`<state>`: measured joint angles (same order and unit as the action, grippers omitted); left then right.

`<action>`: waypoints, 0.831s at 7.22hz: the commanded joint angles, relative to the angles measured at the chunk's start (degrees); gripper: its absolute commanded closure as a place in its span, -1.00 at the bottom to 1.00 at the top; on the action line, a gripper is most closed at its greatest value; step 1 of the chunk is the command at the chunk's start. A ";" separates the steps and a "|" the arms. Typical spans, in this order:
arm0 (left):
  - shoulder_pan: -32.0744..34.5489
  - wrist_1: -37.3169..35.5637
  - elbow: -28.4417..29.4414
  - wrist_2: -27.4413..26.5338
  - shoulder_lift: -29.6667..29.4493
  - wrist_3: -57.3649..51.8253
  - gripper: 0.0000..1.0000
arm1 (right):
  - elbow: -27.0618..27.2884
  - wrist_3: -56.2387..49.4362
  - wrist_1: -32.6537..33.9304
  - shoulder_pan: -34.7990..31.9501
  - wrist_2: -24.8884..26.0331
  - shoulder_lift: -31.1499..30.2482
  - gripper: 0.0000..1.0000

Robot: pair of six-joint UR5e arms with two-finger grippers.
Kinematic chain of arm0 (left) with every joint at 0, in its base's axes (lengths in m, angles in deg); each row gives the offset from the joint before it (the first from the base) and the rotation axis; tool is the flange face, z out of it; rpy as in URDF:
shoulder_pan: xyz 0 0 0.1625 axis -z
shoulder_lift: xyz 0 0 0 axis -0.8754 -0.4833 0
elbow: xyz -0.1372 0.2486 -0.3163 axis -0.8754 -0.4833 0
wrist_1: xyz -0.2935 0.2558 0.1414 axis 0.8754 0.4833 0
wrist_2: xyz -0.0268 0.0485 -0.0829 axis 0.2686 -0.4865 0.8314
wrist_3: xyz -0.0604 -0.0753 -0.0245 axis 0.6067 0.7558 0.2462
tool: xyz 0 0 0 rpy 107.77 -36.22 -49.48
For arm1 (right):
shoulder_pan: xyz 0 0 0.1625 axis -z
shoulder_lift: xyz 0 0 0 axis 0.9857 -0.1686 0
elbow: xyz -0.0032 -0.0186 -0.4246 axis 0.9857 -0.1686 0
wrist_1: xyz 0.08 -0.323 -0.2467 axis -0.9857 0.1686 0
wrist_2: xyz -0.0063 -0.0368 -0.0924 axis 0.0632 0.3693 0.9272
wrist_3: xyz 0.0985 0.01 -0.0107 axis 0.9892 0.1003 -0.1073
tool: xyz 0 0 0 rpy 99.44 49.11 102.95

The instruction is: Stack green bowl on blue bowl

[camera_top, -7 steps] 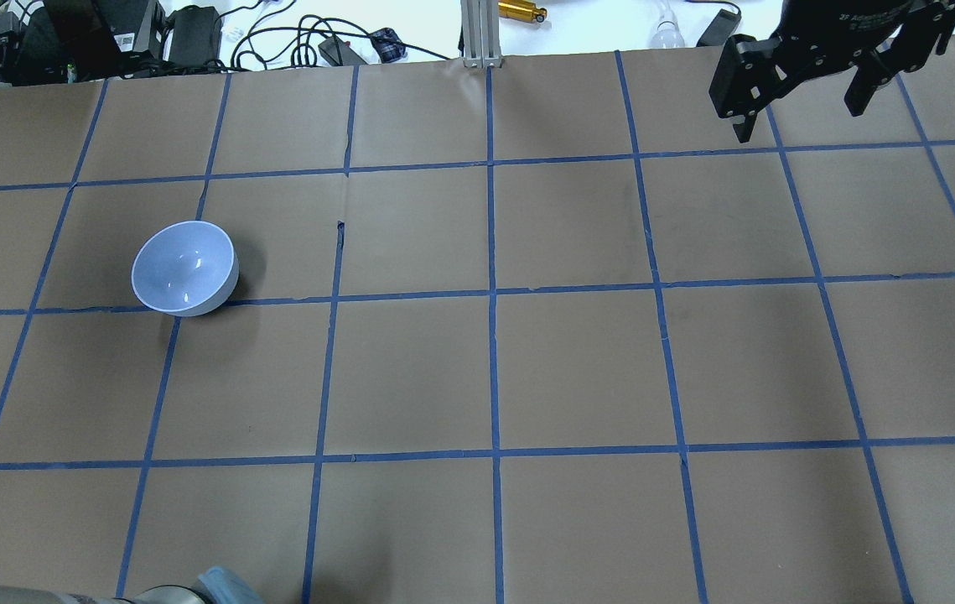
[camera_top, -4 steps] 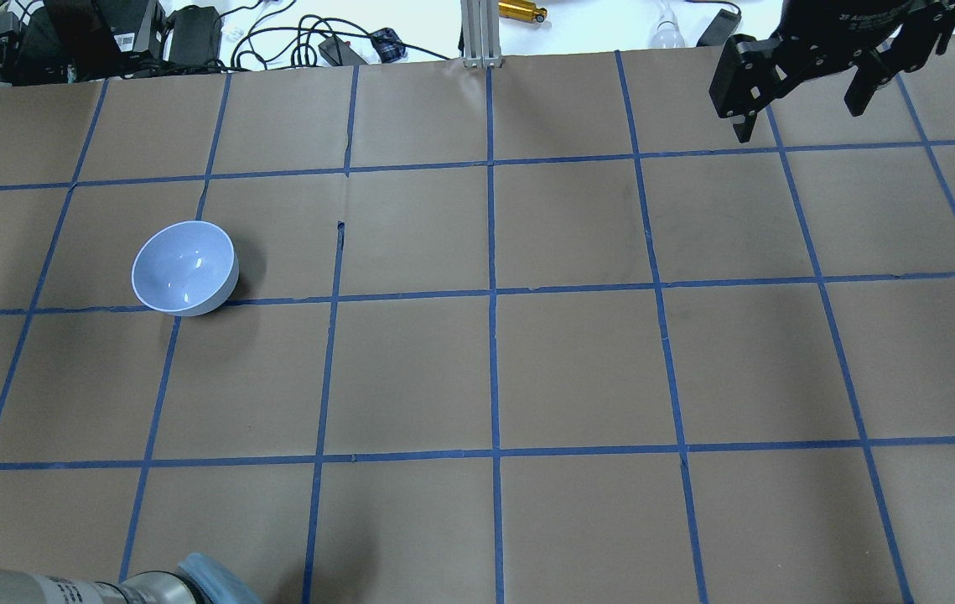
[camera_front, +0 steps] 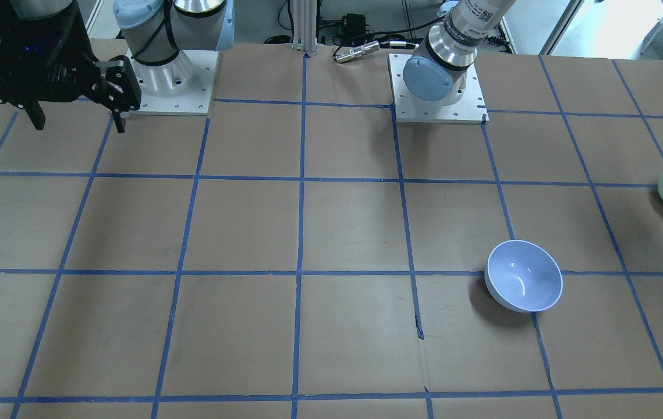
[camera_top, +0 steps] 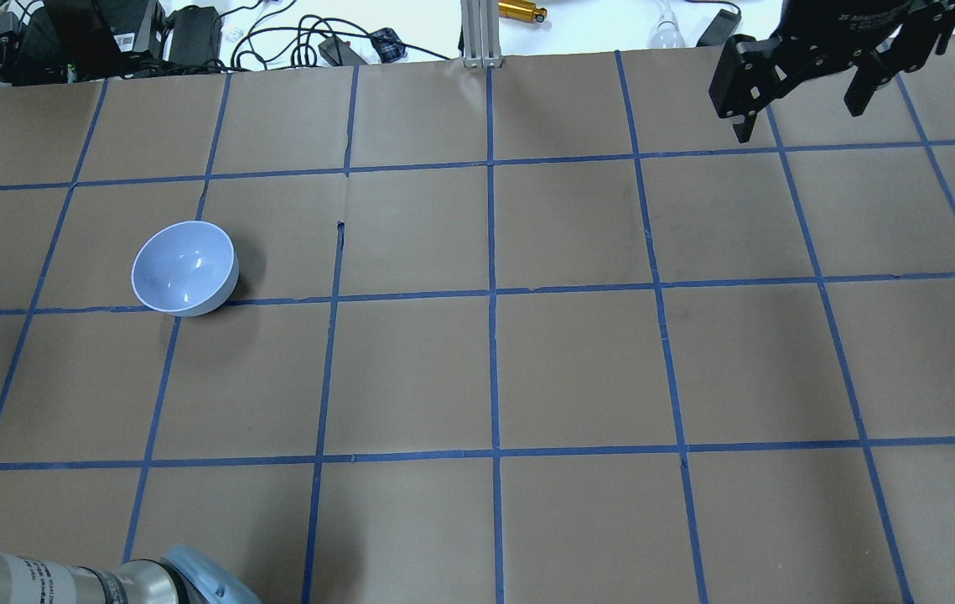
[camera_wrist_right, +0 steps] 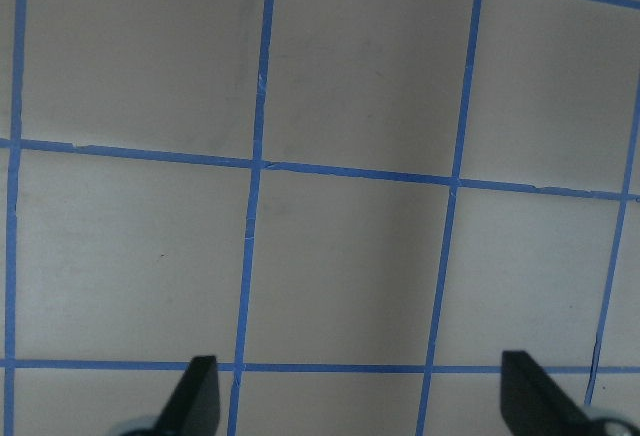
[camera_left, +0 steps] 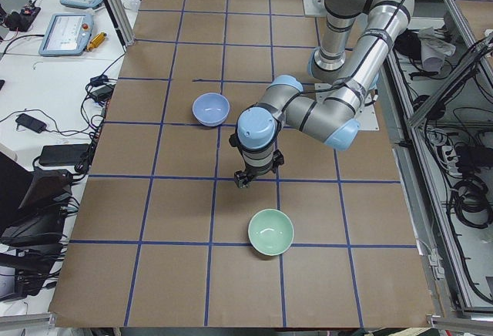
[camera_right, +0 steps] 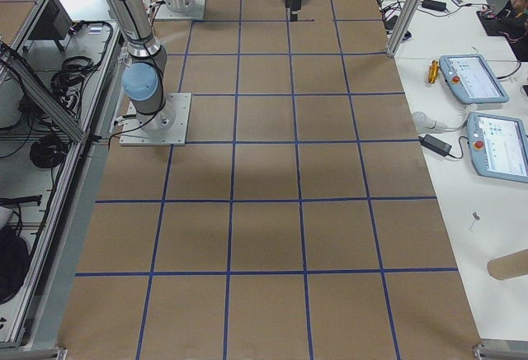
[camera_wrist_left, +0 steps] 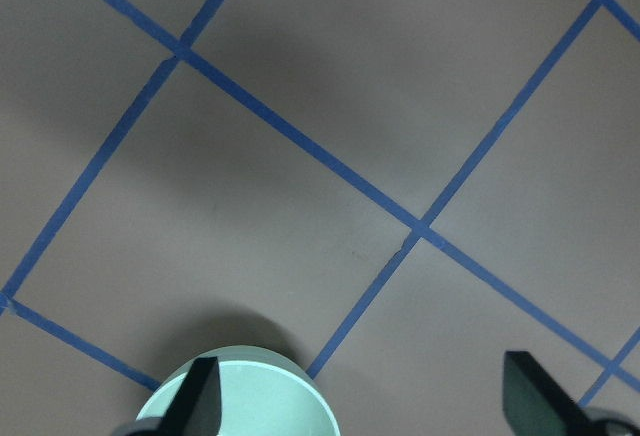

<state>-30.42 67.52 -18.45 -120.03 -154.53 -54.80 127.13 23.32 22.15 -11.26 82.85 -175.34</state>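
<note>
Green bowl: the glossy, pale mint-green round bowl [camera_left: 270, 232] sits upright on the brown paper-covered table [camera_top: 578, 369], out towards the end on the robot's left. It is well apart from the blue one.
Blue bowl: the glossy, pale periwinkle-blue round bowl [camera_top: 184, 268] stands upright on its own, at a crossing of the blue tape lines [camera_top: 491, 294] that grid the paper.
Left gripper: the left gripper [camera_wrist_left: 362, 411] hangs above the table between the two bowls, pointing down. Its jaws are wide apart and hold nothing. In its wrist camera the green bowl's rim shows just beside one fingertip.
Right gripper: the right gripper [camera_top: 800, 113] hangs high over the table's right side, jaws spread, nothing between them.
</note>
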 commanded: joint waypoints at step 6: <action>-5.27 -6.06 -0.40 1.80 -8.33 -13.63 -1.00 | 0.00 0.00 0.00 -0.03 0.00 0.00 -1.00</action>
<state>-34.44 61.68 -18.61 -118.49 -161.78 -66.72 127.13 23.32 22.16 -11.26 82.85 -175.34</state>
